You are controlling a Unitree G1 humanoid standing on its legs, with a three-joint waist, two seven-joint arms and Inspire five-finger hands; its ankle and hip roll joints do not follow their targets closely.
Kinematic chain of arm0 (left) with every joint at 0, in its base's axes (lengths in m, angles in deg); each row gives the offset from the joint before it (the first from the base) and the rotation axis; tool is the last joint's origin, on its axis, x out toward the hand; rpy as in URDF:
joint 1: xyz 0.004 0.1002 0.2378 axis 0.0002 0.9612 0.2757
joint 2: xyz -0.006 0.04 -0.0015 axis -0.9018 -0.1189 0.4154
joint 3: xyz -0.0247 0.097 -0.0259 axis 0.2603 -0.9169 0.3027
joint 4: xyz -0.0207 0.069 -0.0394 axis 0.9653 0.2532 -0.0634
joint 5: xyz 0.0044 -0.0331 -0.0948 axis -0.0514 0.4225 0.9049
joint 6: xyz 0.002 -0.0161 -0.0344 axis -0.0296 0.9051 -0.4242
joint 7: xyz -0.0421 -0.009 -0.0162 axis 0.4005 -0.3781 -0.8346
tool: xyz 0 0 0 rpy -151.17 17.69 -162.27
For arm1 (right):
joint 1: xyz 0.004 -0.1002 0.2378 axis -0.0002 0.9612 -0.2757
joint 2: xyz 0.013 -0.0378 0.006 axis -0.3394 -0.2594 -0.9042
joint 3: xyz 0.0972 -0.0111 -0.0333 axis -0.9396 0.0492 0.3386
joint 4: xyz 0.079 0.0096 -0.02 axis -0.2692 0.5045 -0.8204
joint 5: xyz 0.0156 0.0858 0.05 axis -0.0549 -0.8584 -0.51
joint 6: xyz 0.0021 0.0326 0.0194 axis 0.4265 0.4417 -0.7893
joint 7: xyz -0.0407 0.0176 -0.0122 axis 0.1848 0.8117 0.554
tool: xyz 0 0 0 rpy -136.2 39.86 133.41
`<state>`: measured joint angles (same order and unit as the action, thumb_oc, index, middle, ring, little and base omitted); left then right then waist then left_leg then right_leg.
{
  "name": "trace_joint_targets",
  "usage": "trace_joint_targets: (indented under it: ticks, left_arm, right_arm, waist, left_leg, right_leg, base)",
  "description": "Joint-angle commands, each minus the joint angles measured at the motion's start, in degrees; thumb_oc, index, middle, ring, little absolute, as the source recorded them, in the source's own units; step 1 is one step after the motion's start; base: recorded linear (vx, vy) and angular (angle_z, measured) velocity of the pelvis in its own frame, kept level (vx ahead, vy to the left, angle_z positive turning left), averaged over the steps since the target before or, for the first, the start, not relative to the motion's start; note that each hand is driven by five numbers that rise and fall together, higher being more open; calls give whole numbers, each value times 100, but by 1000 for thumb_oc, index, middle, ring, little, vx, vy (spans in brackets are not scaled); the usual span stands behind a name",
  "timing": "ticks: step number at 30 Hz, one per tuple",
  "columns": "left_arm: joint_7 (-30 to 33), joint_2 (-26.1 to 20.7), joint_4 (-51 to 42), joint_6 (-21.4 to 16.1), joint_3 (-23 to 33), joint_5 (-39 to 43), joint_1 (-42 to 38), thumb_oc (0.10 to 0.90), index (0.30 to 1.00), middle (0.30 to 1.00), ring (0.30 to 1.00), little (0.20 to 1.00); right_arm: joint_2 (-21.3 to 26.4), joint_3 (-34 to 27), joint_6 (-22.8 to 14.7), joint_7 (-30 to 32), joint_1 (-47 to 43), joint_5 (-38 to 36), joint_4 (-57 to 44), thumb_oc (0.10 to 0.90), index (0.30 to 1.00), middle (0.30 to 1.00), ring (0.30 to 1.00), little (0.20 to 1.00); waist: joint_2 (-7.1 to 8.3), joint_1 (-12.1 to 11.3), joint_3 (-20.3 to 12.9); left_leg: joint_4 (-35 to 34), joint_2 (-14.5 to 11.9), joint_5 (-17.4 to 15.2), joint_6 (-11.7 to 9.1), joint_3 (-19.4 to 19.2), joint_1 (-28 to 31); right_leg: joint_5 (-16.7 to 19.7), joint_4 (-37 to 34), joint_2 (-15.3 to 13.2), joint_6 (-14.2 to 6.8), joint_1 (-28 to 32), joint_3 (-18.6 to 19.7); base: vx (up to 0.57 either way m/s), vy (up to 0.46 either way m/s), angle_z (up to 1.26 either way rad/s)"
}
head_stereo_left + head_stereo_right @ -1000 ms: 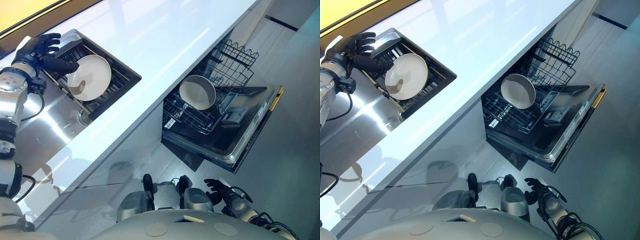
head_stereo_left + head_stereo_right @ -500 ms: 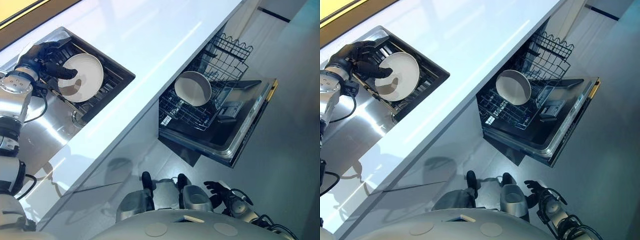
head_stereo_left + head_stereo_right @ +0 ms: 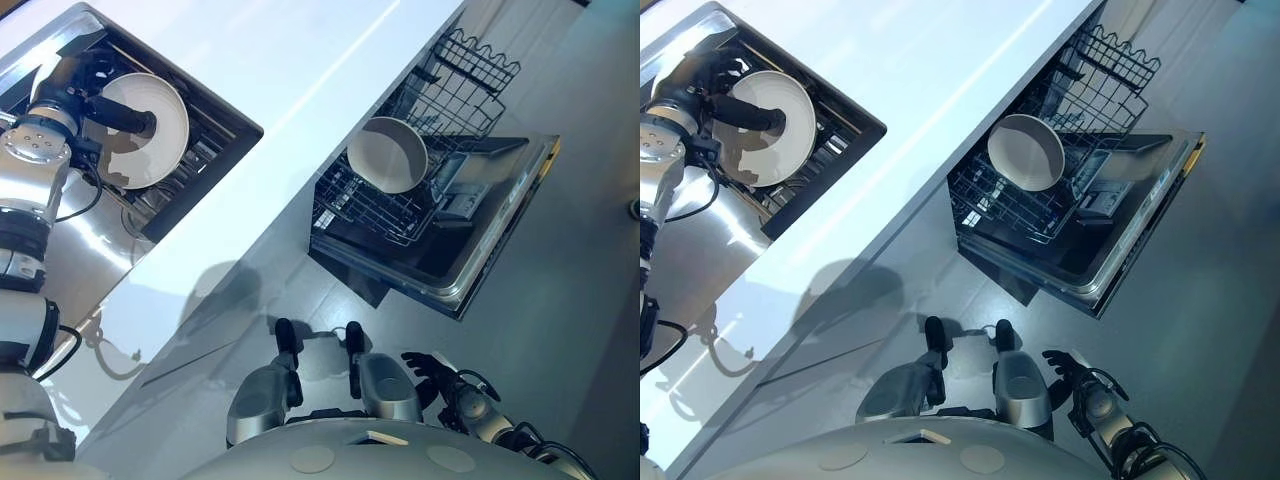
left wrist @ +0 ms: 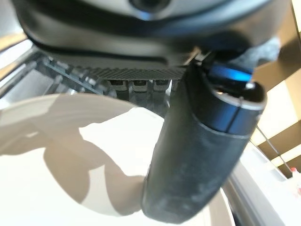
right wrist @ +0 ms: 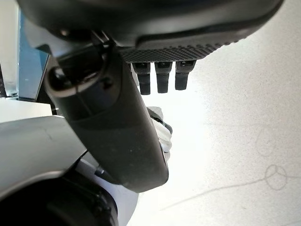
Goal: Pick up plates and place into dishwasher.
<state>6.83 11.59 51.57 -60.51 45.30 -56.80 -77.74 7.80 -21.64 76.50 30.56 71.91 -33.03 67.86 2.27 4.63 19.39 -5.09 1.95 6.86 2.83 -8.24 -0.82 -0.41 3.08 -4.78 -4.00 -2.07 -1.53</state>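
reaching to grip a plate in the sink rack

reaching into the sink (image 3: 60, 245) at the far left of the white counter (image 3: 300, 60), the left hand (image 3: 85, 95) has its thumb held over the face of a white plate (image 3: 150, 135) and its fingers down behind the rim, still open around the plate. in the left wrist view the thumb (image 4: 202, 155) hovers over the plate's pale inner surface, with the fingers past its far edge. the plate sits tilted in the dark dish rack (image 3: 215, 140) that fills the sink's right part.

to the right, below the counter's edge, the dishwasher (image 3: 480, 250) stands open with its door folded down. its lower wire basket (image 3: 365, 210) is pulled out, and a second white plate (image 3: 388, 155) sits tilted in it. the upper basket (image 3: 475, 65) shows behind it.

the right hand (image 3: 1065, 368) hangs low beside the robot, well away from the dishwasher, over the grey floor (image 3: 580, 300). its fingers are loosely spread and hold nothing.
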Motion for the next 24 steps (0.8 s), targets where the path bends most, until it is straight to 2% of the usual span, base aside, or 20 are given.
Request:
trace_joint_targets:
  ticks: [1, 6, 8, 11, 12, 13, 19, 24]
  left_arm:
    - [393, -223, 230, -203, 128, -277, -1027, 800, 900, 900, 900, 900]
    - [204, -234, 371, -99, 70, -301, -1122, 800, 900, 900, 900, 900]
    - [-275, -219, 373, 105, 11, -70, -1169, 800, 900, 900, 900, 900]
    - [-1646, -196, 241, 638, -89, 316, -1125, 800, 900, 900, 900, 900]
    - [-2014, -207, 175, 740, -139, 352, -1076, 311, 481, 481, 481, 411]
    - [-2224, -239, 53, 798, -206, 444, -995, 100, 300, 300, 300, 200]
    - [-3543, -392, -399, 853, -357, 626, -618, 100, 300, 300, 300, 200]
    - [-3833, -458, -842, 1001, -392, 1198, -569, 100, 300, 300, 300, 200]
  right_arm:
    - [178, 134, -176, 83, 61, -243, -233, 800, 900, 900, 900, 900]
    - [204, 190, -153, 101, -22, -369, -347, 800, 900, 900, 900, 900]
    - [218, 188, -132, 109, -62, -379, -392, 800, 900, 900, 900, 900]
    - [235, 88, -87, 97, -135, -330, -391, 800, 900, 900, 900, 900]
    - [252, 36, -83, 78, -161, -305, -380, 800, 900, 900, 900, 900]
    - [280, -38, -98, 43, -187, -272, -352, 800, 900, 900, 900, 900]
    - [376, -268, -253, -78, -277, -95, -115, 800, 900, 900, 900, 900]
    - [370, -296, -334, -136, -317, -71, 19, 800, 900, 900, 900, 900]
  waist:
    - [-139, 163, -88]
    - [-109, 154, 42]
    - [-107, 154, 88]
    - [-152, 132, 140]
    - [-178, 123, 151]
    - [-209, 108, 165]
    - [-355, 10, 110]
    - [-386, -55, -46]
  left_leg:
    - [860, 182, -896, 218, -32, -233]
    - [900, 167, -860, 212, -17, -384]
    - [882, 160, -831, 199, -23, -435]
    - [831, 159, -785, 178, -33, -456]
    - [801, 160, -767, 168, -32, -445]
    - [765, 165, -756, 162, -28, -418]
    - [661, 203, -736, 128, -5, -259]
    - [513, 216, -705, 89, 24, -68]
  right_leg:
    - [653, 311, -74, -507, -629, 241]
    - [697, 302, -63, -490, -745, 258]
    - [713, 286, -58, -481, -781, 267]
    - [774, 272, -75, -472, -808, 253]
    - [784, 259, -77, -468, -801, 246]
    - [804, 247, -83, -464, -787, 233]
    - [748, 212, -155, -435, -609, 70]
    - [673, 139, -158, -435, -402, -37]
  base:
    - [0, 0, 0]
    - [-36, 2, 2]
    - [-68, 13, 3]
    - [-56, 26, 1]
    - [-43, 35, -2]
    - [-47, 44, -2]
    - [-33, 27, -1]
    - [-9, -17, 4]
